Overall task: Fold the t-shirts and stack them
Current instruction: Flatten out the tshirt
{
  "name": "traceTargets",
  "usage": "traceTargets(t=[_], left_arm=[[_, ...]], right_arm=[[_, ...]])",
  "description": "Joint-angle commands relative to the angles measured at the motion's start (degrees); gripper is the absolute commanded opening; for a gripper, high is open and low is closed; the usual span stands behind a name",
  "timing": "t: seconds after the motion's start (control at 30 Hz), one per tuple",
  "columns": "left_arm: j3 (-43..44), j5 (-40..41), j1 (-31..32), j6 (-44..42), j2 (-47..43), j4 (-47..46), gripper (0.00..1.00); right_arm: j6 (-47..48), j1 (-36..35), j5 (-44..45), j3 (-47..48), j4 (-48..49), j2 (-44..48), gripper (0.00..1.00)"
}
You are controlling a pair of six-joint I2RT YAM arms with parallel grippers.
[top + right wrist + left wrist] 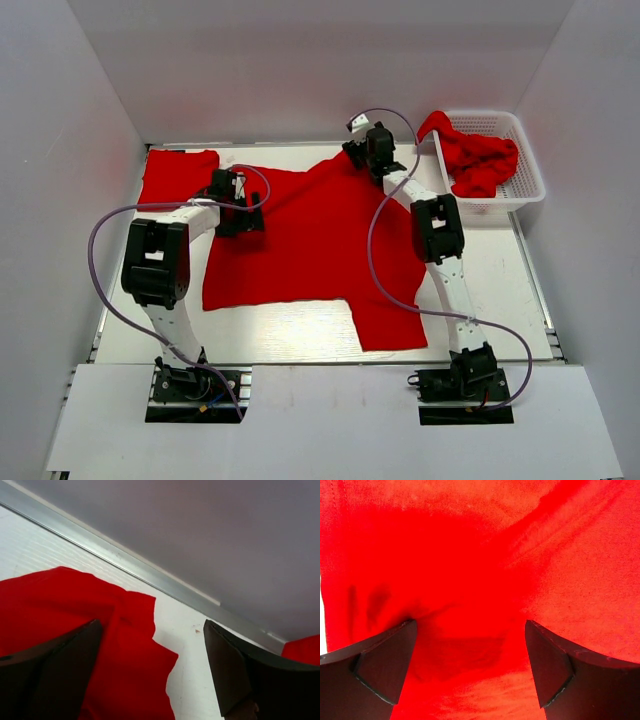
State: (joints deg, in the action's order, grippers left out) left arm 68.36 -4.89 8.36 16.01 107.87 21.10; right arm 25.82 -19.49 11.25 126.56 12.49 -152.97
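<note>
A bright red t-shirt (310, 240) lies spread across the middle of the white table (290, 335). A folded red t-shirt (178, 176) rests at the back left. More red t-shirts (478, 160) are bunched in the white mesh basket (530, 170). My left gripper (243, 208) stands open just over the spread shirt's left edge; the red cloth (470, 580) fills its wrist view, with nothing between the fingers. My right gripper (362, 158) is open above the shirt's far corner (125, 645), with nothing in it.
The basket stands at the back right with one shirt draped over its left rim. A metal rail (125, 562) runs along the table's far edge below the grey back wall (200, 525). Grey walls enclose the left and right sides.
</note>
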Motion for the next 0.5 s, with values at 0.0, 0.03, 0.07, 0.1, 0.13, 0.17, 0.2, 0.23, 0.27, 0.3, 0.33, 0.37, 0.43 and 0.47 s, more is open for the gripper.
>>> traceTargets(t=[0.0,0.03,0.07,0.1,0.13,0.17,0.2,0.23,0.27,0.3,0.33,0.37,0.43,0.47], left_arm=[[-1.3,0.1,-0.5,-0.4,4.6,4.5,0.99],[-1.3,0.1,-0.5,-0.9,4.6,4.5,0.99],[-1.3,-0.6,-0.5,-0.9,4.1,4.5,0.99],[-1.3,-0.6,-0.5,-0.9,3.5,4.5,0.99],[-1.3,-1.1,-0.5,-0.9,3.5,4.5,0.99],[-1.3,-1.1,-0.5,-0.9,2.6,4.5,0.99],[-1.3,-1.6,-0.5,-0.9,2.1,4.0,0.99],[-1.3,-1.6,-0.5,-0.9,0.9,3.9,0.99],[-1.3,-2.4,-0.5,-0.9,0.3,3.4,0.99],[-0.8,-2.4,-0.5,-0.9,-0.2,3.4,0.99],[-0.8,-3.3,-0.5,-0.9,-1.3,3.4,0.99],[0.0,-4.0,-0.5,-0.9,-1.8,2.9,0.99],[0.5,-4.6,-0.5,-0.9,-2.7,2.9,0.99],[0.5,-4.6,-0.5,-0.9,-3.9,2.9,0.99]], right_arm=[[2.0,1.1,1.3,0.4,5.6,3.5,0.90],[1.3,1.1,1.0,0.0,5.0,5.1,0.90],[-0.2,1.1,0.2,-0.8,3.6,7.3,0.90],[-1.6,1.3,-0.3,-2.0,1.5,8.3,0.90],[-2.5,1.2,-1.8,-2.8,-0.8,12.4,0.90],[-5.7,1.1,-2.1,-3.6,-1.8,13.5,0.90],[-6.7,1.1,-2.7,-6.0,-2.9,14.9,0.90],[-7.8,1.0,-3.2,-6.4,-7.1,17.3,0.90],[-8.9,1.1,-3.4,-7.6,-8.5,19.5,0.90],[-12.5,1.0,-3.5,-8.9,-12.4,20.6,0.90],[-13.4,1.1,-3.4,-9.3,-14.7,22.5,0.90],[-15.3,1.1,-3.2,-10.6,-16.1,24.5,0.90],[-20.4,1.0,-2.5,-14.0,-22.2,27.2,0.90],[-21.9,1.1,-3.1,-14.9,-23.8,30.2,0.90]])
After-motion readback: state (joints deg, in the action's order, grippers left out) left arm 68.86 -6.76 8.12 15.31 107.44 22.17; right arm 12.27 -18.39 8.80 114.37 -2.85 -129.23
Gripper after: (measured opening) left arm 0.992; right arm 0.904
